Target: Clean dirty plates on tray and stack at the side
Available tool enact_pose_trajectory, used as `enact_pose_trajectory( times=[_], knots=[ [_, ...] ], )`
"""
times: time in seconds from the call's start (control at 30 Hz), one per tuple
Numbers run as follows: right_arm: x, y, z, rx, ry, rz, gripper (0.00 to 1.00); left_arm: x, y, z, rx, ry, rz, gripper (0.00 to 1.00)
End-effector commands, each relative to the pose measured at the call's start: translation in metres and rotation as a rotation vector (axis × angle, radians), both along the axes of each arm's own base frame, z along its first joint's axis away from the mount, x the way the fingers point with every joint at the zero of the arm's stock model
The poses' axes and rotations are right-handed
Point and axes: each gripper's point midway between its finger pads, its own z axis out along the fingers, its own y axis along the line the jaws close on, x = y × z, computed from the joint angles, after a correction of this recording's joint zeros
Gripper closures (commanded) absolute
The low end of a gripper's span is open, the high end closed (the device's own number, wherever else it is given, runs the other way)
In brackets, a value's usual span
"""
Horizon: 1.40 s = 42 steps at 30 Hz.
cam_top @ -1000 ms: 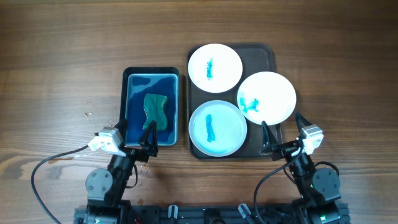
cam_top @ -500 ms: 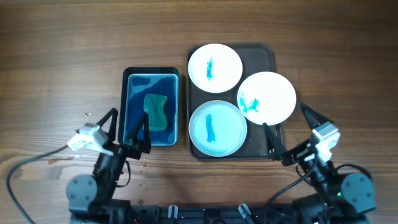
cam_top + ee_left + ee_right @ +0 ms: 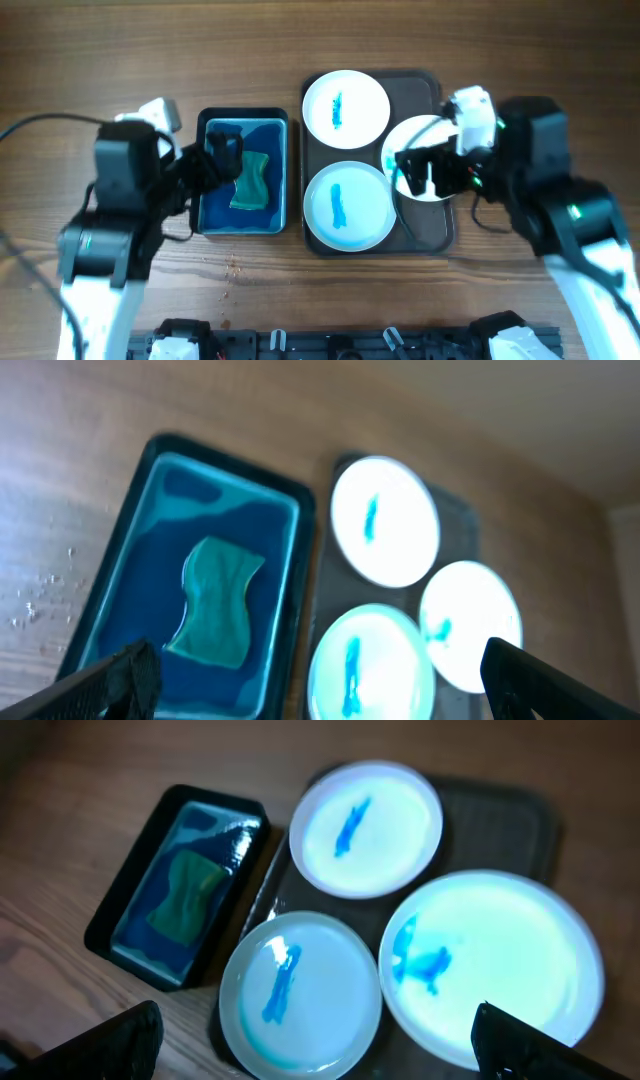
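Jaws are spread wide and empty on both sides: the left gripper (image 3: 222, 160) hovers over the green sponge (image 3: 250, 180) in the blue basin (image 3: 210, 218), the right gripper (image 3: 422, 175) over the rightmost plate (image 3: 500, 980). Opening step, I'd judge: left must drop and pinch that sponge. Count: three smeared plates (image 3: 345, 108) on the tray (image 3: 432, 88), one sponge, one basin.

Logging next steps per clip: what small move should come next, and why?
Probably lower the left gripper onto the green sponge in the blue basin: it hovers open above it, and all three plates show blue smears.
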Motion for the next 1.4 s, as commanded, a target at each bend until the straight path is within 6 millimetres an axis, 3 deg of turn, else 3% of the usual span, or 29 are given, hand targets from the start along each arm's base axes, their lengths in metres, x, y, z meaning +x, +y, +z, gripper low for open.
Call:
enact_pose_trajectory(
  times=[0.0,0.17,0.27,0.37,0.6,0.73,0.8,0.9,0.97,1.13,1.23,1.33,1.37],
  knots=[
    [0.0,0.019,-0.025,0.086,0.186,0.009,0.0,0.007,-0.009,-0.022,-0.017,0.102,-0.029,0.0],
    [-0.017,0.034,-0.06,0.081,0.335,0.044,0.06,0.01,-0.013,-0.073,0.034,0.296,-0.066,0.02],
    [-0.03,0.038,-0.079,0.01,0.381,0.001,0.05,0.012,-0.01,-0.113,0.114,0.434,-0.058,0.18],
    [-0.04,0.043,-0.093,-0.047,0.408,-0.046,0.07,0.016,-0.007,-0.153,0.184,0.552,-0.045,0.27],
    [-0.052,0.053,-0.101,-0.093,0.413,-0.075,0.12,0.015,-0.005,-0.242,0.237,0.788,-0.053,0.6],
    [-0.05,0.053,-0.1,-0.092,0.404,-0.078,0.12,0.014,-0.005,-0.269,0.246,0.839,-0.056,0.96],
    [-0.049,0.054,-0.1,-0.089,0.399,-0.078,0.12,0.013,-0.005,-0.271,0.247,0.846,-0.056,0.96],
    [-0.048,0.055,-0.099,-0.085,0.395,-0.078,0.12,0.013,-0.004,-0.256,0.245,0.845,-0.052,0.96],
    [-0.048,0.055,-0.099,-0.085,0.395,-0.077,0.12,0.016,-0.003,-0.238,0.242,0.836,-0.048,0.79],
    [-0.047,0.055,-0.099,-0.085,0.393,-0.077,0.11,0.032,-0.005,-0.202,0.232,0.74,-0.044,0.5],
    [-0.046,0.056,-0.099,-0.08,0.388,-0.077,0.11,0.044,-0.002,-0.202,0.25,0.685,-0.029,0.48],
    [-0.046,0.056,-0.098,-0.08,0.387,-0.077,0.11,0.053,-0.006,-0.216,0.254,0.637,-0.049,0.45],
    [-0.046,0.056,-0.098,-0.079,0.387,-0.077,0.11,0.056,-0.01,-0.23,0.257,0.616,-0.064,0.43]
  ],
)
